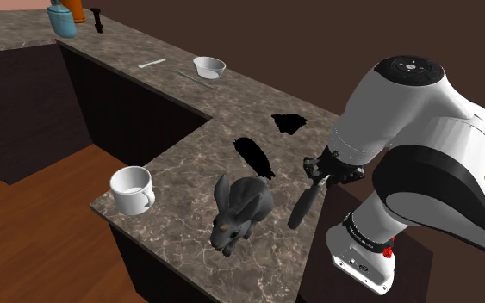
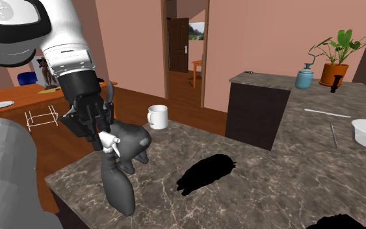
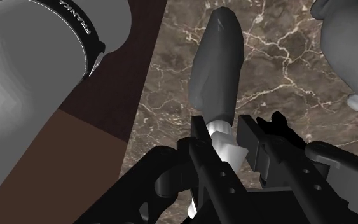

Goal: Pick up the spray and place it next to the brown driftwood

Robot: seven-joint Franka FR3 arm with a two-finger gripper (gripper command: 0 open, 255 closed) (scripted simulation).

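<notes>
Closest to us, the gripper has its two black fingers clamped on the white head of the spray bottle, so the bottle is in hand. Its dark grey body runs straight out from the fingertips. In the shoulder view that long axis slants down toward the marble-patterned counter, and we cannot tell whether the base is clear of the stone. Taking the grey rabbit figurine as our landmark, the spray hangs just beside it on the side nearer the robot's stand. A long black shape lies flat just past the rabbit's ears, apart from the bottle. We judge this to be the driftwood, though it is drawn black rather than brown. A smaller black patch sits farther from the rabbit along the same line, and we cannot rule it out. The coming move lifts the bottle a little, still beside the rabbit. The bottle itself looks smooth and tapered, widest low down, with a pale nozzle.
</notes>
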